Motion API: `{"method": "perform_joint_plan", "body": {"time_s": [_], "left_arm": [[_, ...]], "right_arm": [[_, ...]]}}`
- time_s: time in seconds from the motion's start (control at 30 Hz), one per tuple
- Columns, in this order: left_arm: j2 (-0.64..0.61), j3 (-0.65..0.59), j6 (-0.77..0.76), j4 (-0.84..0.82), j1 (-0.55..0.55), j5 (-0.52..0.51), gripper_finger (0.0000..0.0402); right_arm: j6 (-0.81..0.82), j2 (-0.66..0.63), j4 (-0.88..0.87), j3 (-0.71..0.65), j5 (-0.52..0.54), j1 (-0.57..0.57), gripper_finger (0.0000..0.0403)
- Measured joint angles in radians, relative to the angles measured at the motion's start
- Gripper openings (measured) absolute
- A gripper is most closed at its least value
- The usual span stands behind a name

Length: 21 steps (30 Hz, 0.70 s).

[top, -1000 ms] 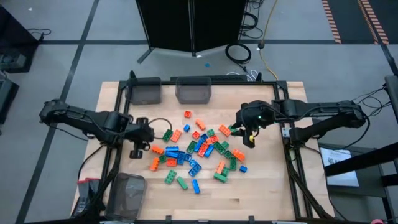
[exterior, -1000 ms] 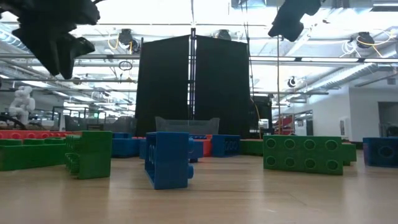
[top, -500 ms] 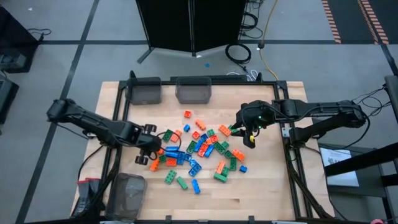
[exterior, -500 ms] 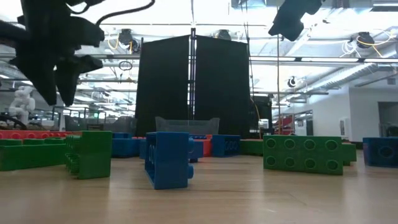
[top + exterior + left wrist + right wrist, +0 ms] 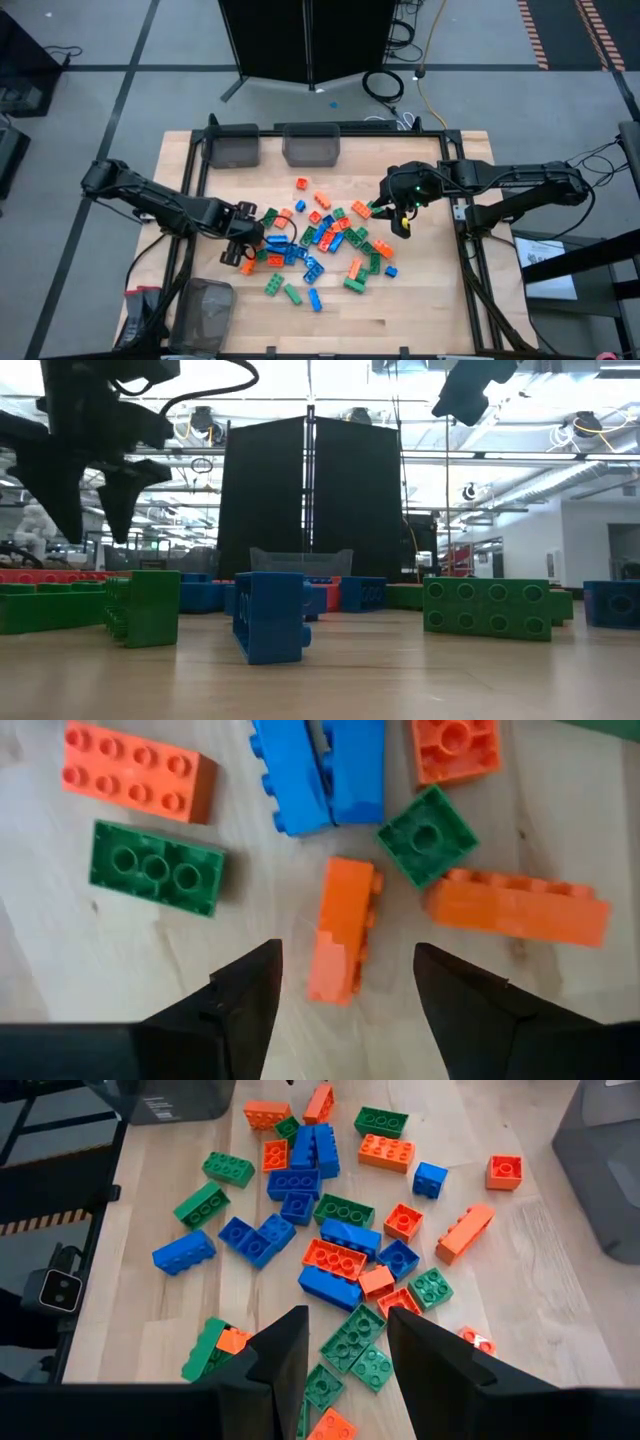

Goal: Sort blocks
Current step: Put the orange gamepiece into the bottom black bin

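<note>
Currently: left gripper fingers wide, straddling orange brick at frame centre; risk, tilted brick slipping or nudging green neighbour.

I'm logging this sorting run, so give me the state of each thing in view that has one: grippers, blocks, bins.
left gripper: open, fingers either side of an orange block lying on its side, not gripping.
right gripper: open, empty, above the pile's right edge.
blocks: scattered on the table, unsorted.
bins: upright; contents cannot be told.
</note>
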Motion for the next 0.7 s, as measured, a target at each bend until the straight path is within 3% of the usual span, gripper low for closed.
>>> {"method": "perform_joint_plan", "body": {"time_s": [0.3, 0.6, 0.7], "left_arm": [[0.079, 0.0, 0.053, 0.023, 0.054, 0.002, 0.0232], [0.101, -0.048, 0.061, 0.074, 0.064, 0.085, 0.0232], [0.101, -0.052, 0.054, 0.095, 0.067, 0.063, 0.0231]], "right_arm": [[0.0, 0.0, -0.004, 0.0, 0.0, 0.0, 0.0135], [0.0, 0.0, -0.027, 0.0, 0.001, 0.0, 0.0135], [0.0, 0.0, -0.036, 0.0, 0.004, 0.0, 0.0135]]}}
